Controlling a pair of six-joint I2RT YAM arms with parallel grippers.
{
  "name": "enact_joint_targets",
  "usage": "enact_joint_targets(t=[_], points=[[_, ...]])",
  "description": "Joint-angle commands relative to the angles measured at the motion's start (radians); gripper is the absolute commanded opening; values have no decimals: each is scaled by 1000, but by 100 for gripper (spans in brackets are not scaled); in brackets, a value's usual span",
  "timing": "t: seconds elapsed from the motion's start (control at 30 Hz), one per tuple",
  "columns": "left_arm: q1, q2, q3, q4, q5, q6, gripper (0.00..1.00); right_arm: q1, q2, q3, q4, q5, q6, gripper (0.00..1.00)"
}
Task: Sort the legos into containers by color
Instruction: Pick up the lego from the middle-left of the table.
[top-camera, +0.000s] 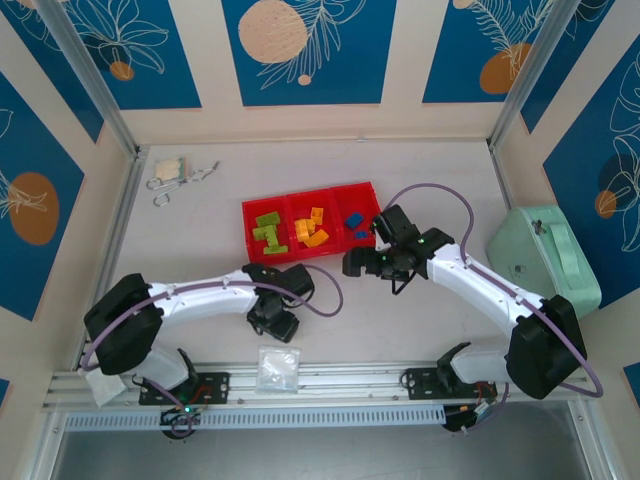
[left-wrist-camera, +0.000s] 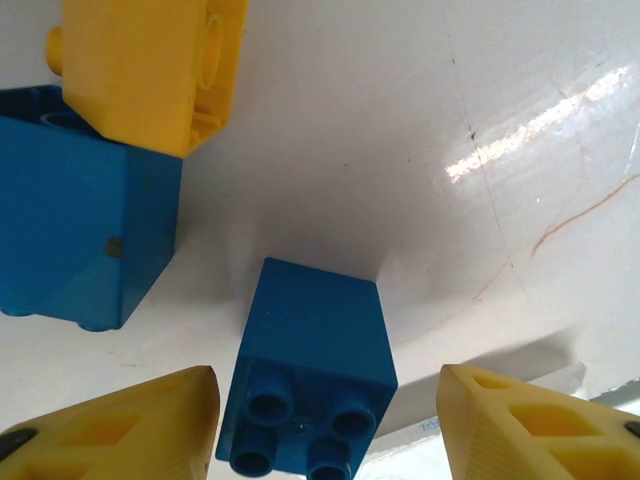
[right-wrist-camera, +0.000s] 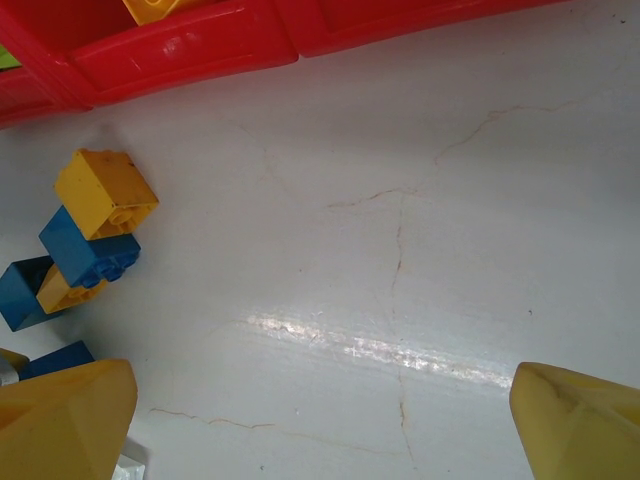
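Now | left tool (left-wrist-camera: 325, 378) spread astride blue brick (left-wrist-camera: 315, 330) | right tool (right-wrist-camera: 322, 375) spread above table (right-wrist-camera: 400, 250)

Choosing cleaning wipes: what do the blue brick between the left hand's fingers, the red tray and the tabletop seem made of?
Blue brick: hard moulded plastic, satin; crisp edges, round studs.
Red tray: probably moulded plastic, glossy; highlights along its wall.
Tabletop: white glossy coating or laminate, unclear which; glare and hairline cracks.
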Motion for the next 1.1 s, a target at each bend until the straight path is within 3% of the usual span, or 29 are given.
enact_joint_targets(t=[0.0,0.4,0.83,0.97,1.07], points=[[-9,21,33,0,-40,21,60,-2,-2,29,-26,-5,-15,96],[-19,156,80,-2,-23,44,56,-20,15,54,-25,-5,-39,96],[-23,57,-55,16,-19,-75,48,-39,-1,62,-48,7,-47,97],[-22,45,-52,26,-21,-93,38,-53,-22,53,-59,9,-46,97],[-22,59,-18,31,-22,-97,24,-61,-48,49,-73,20,-50,97]])
